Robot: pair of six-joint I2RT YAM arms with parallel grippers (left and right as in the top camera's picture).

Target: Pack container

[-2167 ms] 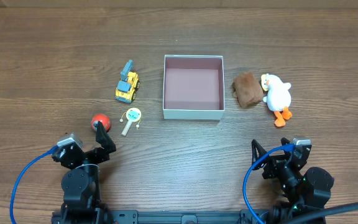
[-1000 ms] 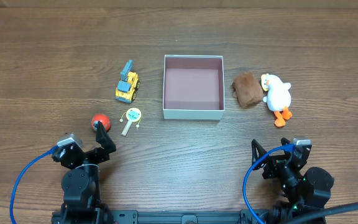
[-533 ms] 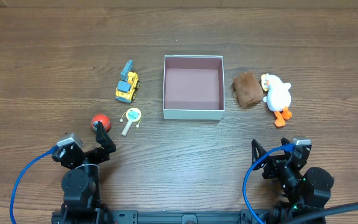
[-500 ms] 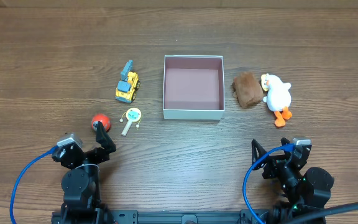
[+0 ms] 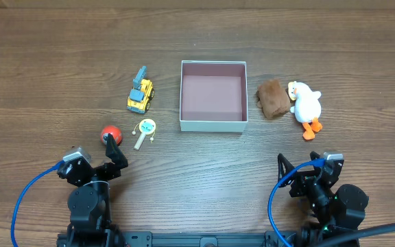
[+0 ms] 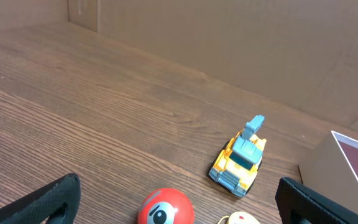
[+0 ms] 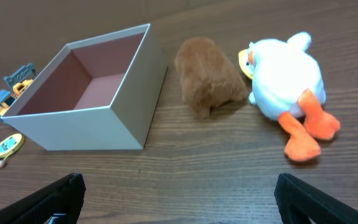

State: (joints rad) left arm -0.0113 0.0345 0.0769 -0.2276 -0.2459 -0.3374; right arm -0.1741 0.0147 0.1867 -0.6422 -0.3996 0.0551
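The container (image 5: 212, 124), a square white box with a pink-mauve inside, stands empty at the table's middle; it also shows in the right wrist view (image 7: 79, 127). Left of it lie a yellow and blue toy truck (image 5: 140, 95), a small round rattle (image 5: 145, 129) and a red ball (image 5: 110, 133). Right of it lie a brown furry toy (image 5: 271, 98) and a white duck (image 5: 306, 105). My left gripper (image 5: 115, 152) is open and empty just in front of the red ball (image 6: 165, 207). My right gripper (image 5: 295, 168) is open and empty near the front edge.
A cardboard wall (image 6: 229, 37) stands behind the table. The truck (image 6: 240, 158) and a corner of the container (image 6: 340, 171) lie ahead of the left gripper. Blue cables (image 5: 29, 195) loop beside both arm bases.
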